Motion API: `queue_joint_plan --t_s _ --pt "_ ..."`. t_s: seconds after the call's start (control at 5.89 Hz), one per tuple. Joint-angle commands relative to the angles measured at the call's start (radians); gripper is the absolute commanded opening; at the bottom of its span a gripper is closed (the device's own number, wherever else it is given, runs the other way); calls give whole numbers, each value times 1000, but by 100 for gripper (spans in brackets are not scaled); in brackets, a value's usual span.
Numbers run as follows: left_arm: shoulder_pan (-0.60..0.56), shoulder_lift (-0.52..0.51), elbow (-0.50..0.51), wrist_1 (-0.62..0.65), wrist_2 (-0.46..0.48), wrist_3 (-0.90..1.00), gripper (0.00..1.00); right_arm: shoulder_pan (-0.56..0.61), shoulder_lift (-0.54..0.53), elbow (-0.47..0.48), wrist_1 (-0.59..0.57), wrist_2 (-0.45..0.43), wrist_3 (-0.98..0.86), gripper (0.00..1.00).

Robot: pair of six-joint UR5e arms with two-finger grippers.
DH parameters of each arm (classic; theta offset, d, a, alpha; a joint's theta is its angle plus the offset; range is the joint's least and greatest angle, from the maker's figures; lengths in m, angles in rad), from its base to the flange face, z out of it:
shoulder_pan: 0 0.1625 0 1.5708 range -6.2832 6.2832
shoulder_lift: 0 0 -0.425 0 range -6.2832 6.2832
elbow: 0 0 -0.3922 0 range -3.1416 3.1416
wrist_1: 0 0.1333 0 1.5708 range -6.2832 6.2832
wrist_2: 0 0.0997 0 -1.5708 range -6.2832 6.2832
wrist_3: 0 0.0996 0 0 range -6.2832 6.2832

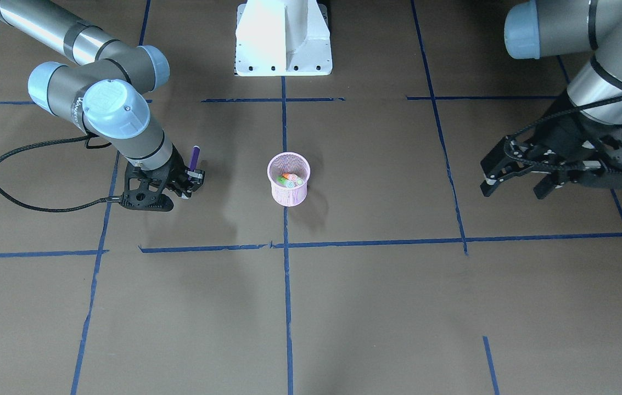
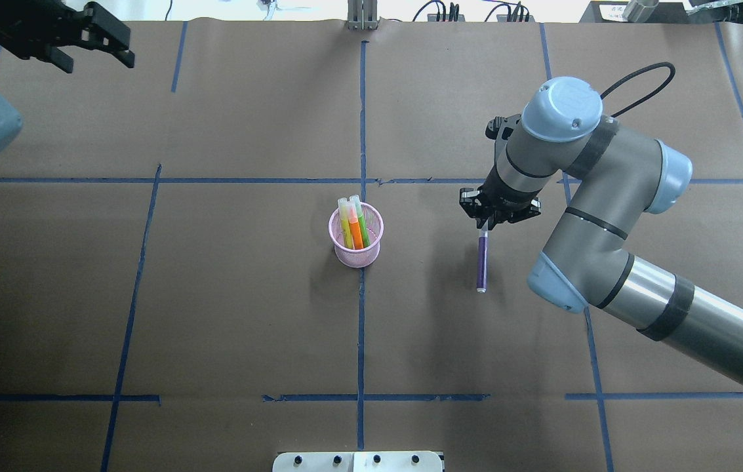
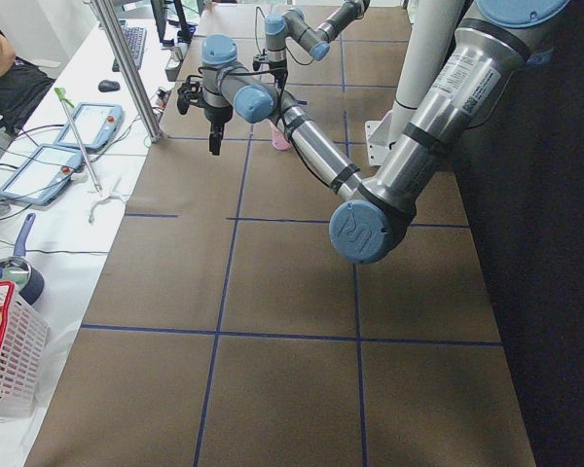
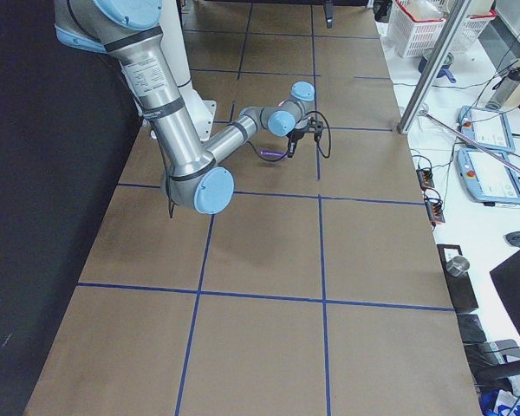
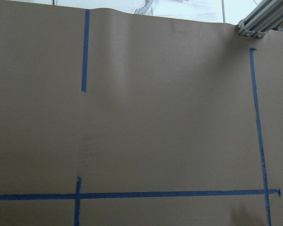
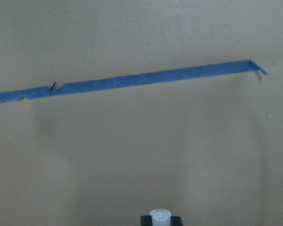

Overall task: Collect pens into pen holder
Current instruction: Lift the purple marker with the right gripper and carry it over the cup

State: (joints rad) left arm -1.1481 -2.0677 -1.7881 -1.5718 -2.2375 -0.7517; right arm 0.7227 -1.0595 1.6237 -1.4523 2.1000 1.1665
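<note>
The pink mesh pen holder [image 2: 347, 254] [image 1: 287, 195] stands at the table's middle. An orange pen [image 2: 355, 233] and a green pen [image 2: 363, 227] stand in it, pale caps up. My right gripper [image 2: 485, 221] [image 1: 191, 182] is to the holder's right in the overhead view, shut on one end of the purple pen [image 2: 482, 262] [image 1: 195, 157]. The pen's body points back toward the robot base. Its pale cap end [image 6: 160, 216] shows at the bottom of the right wrist view. My left gripper [image 2: 112, 42] [image 1: 515, 186] is open and empty, far off to the left.
Blue tape lines [image 2: 361, 314] cross the brown paper table. The white robot base [image 1: 283, 38] stands at the table's edge behind the holder. The right arm's black cable [image 1: 20, 159] loops beside its wrist. An operator's table with tablets [image 3: 49, 165] lies beyond the far edge.
</note>
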Motion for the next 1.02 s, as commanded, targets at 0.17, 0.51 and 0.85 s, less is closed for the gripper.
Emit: queue_joint_plan --t_s 0.17,0.51,0.85 --pt "-140 46 50 213 1 400 100 76 7 77 -29 -14 -80 0" --pt "-240 83 190 226 -1 674 100 112 29 114 -30 -59 -111 0" --pt "-330 86 416 199 -1 938 100 120 84 183 -30 -197 -129 0"
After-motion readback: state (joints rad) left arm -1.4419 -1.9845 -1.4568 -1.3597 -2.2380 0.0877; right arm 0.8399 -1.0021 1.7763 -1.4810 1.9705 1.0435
